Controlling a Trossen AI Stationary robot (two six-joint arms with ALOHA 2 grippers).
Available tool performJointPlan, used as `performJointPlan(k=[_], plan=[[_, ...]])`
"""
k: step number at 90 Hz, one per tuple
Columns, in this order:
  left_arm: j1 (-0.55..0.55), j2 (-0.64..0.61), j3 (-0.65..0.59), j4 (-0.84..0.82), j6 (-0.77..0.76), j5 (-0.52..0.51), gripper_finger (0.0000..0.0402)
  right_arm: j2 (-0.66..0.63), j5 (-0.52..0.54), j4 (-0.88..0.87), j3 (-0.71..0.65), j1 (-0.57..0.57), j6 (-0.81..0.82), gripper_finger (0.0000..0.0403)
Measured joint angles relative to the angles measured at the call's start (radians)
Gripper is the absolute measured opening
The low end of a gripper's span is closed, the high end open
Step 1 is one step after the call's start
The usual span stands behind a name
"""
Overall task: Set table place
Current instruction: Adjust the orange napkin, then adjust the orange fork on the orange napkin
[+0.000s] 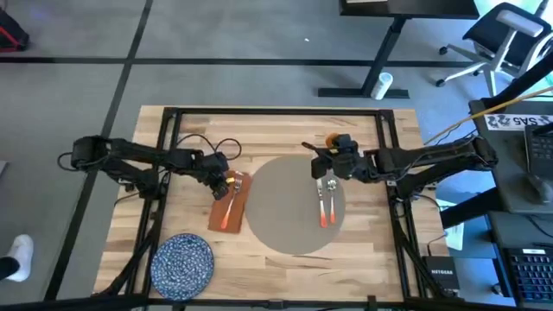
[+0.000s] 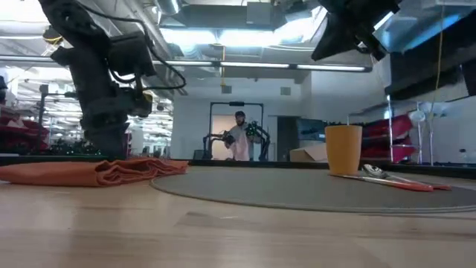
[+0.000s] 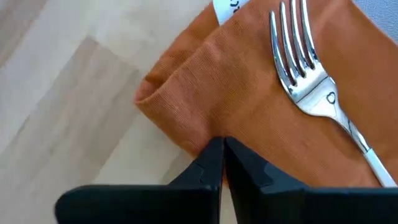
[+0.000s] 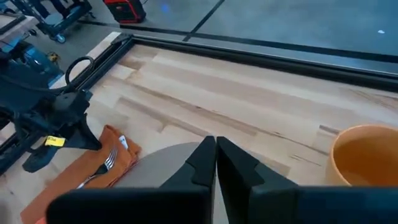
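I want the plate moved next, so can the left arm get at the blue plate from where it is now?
Probably yes. The blue plate lies bare on the table's near left corner, just below the left gripper, which is shut above the napkin.

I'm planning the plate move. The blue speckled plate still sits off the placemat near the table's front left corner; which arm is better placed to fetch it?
Probably the left. Its tool hangs shut over the napkin, on the plate's side of the table. The right tool, also shut, hangs above the placemat beside the cup, farther away.
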Motion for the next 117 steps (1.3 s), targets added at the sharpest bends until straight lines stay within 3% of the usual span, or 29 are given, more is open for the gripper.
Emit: performJointPlan(k=[47,82,96,117], plan=[[-0.083,-0.014,-0.004,-0.035,-0.245,-0.061,0.0000,0.000,-0.016,-0.016,0.000,0.000,-0.008,0.0000],[-0.083,-0.196,-0.001,0.005,-0.410,-0.058,0.0000,0.000,-0.039,-0.011,0.000,0.000,-0.022,0.0000],[-0.083,-0.214,0.038,0.083,-0.450,-0.059,0.0000,0.000,-0.043,-0.010,0.000,0.000,-0.023,0.0000],[-0.078,-0.173,0.103,0.113,-0.413,-0.060,0.0000,0.035,-0.226,0.082,0.000,-0.026,-0.131,0.0000]])
